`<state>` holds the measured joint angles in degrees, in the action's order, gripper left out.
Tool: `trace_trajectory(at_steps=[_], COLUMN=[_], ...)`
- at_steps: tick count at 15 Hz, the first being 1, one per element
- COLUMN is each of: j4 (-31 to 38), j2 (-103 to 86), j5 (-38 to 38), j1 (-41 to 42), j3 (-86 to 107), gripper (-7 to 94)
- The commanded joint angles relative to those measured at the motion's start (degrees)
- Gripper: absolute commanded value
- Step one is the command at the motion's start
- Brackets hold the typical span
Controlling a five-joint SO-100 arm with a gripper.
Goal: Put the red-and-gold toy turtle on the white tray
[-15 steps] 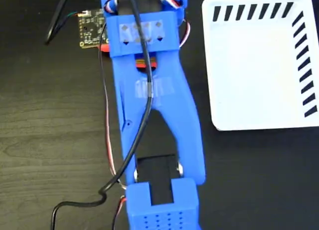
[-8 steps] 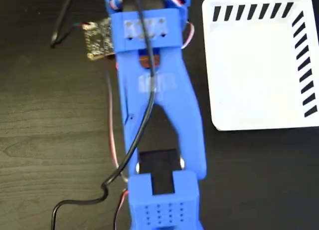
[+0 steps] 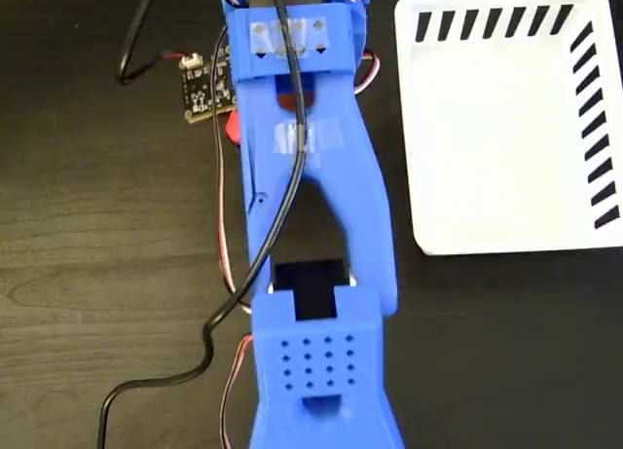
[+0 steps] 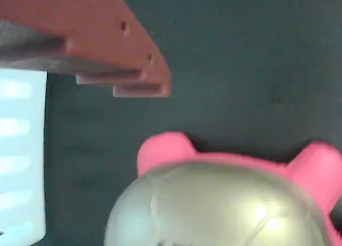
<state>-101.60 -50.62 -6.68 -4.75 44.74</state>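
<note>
Wrist view gives us what the fixed view hides: the squishy toy turtle (image 4: 224, 203), gold domed shell and pink-red feet, on the dark surface (image 4: 246, 70) close below one orange gripper finger (image 4: 107, 38). We cannot tell the gripper's spread. In the fixed view, the blue printed arm (image 3: 311, 225) covers the turtle; the white rectangular slotted tray (image 3: 487, 137) lies empty to its right.

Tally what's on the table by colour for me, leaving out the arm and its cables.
White: 1, the white tray, nothing in it.
Red and gold: 1, the red-and-gold toy turtle, close under the claw in the wrist view; in the fixed view only a red sliver shows beside the arm.
Total: 2
</note>
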Motion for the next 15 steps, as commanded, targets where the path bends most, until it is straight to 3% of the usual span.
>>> trace_trajectory(at_steps=[1, 15], j4=[-0.7, -0.7], j2=[-0.2, 10.0], j5=[1.4, 4.4], j1=[-0.7, 1.0], j3=[-6.0, -11.3], gripper=[65, 70])
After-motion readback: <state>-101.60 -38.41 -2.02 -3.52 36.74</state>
